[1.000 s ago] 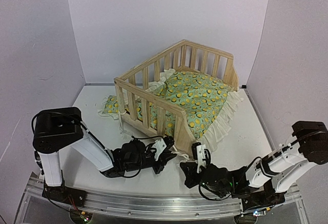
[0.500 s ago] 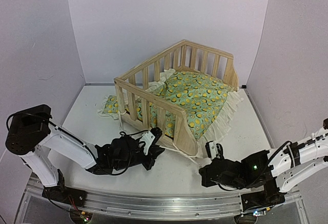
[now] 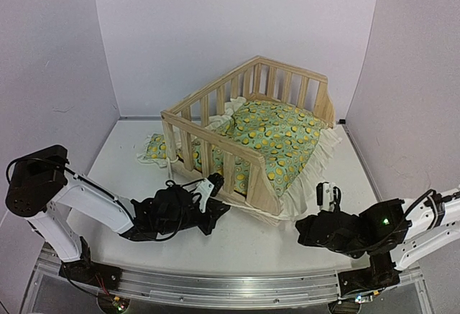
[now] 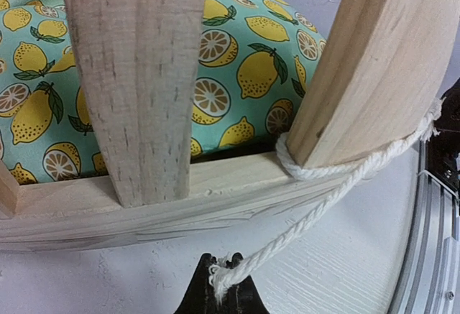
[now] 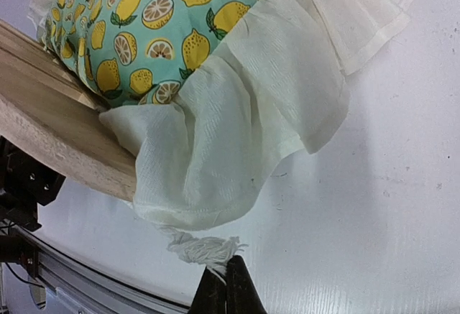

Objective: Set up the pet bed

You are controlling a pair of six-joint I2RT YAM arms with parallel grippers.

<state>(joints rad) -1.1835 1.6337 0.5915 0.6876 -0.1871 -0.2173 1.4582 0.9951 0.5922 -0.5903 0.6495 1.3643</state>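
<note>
Top external: pet bed (image 3: pixel 253 177) sits mid-surface, toward the back wall, turned at an angle. Pale wood frame, slatted sides, low side facing front-right.

- Lemon-print cushion (image 3: pixel 280 134) lies inside the frame. Its cream ruffle (image 3: pixel 316 163) spills over the low side onto the white surface (image 3: pixel 122 167).
- Small matching pillow (image 3: pixel 153 149) is outside the frame, on the surface against the left slatted side.
- Both arms are stretched low over the surface at the near edge. The left end effector (image 3: pixel 213 185) is just beside the front slatted side. The right end effector (image 3: pixel 329 195) is near the ruffle's front edge, apart from the frame.

Left wrist: fingers pressed together, pinching the frayed end of a white cord (image 4: pixel 345 185). The cord runs up and right and loops round the foot of a corner post (image 4: pixel 381 62), where the post meets the bottom rail (image 4: pixel 215 192). One slat (image 4: pixel 136 77) stands left of it, with lemon fabric showing between the two.

Right wrist: fingers closed tight with no gap between the tips. A frayed tuft (image 5: pixel 198 246) of pale cord lies at the tips and looks pinched there. It is just under the hanging corner of the ruffle. Wood of the frame shows at left, the cushion above it.
</note>
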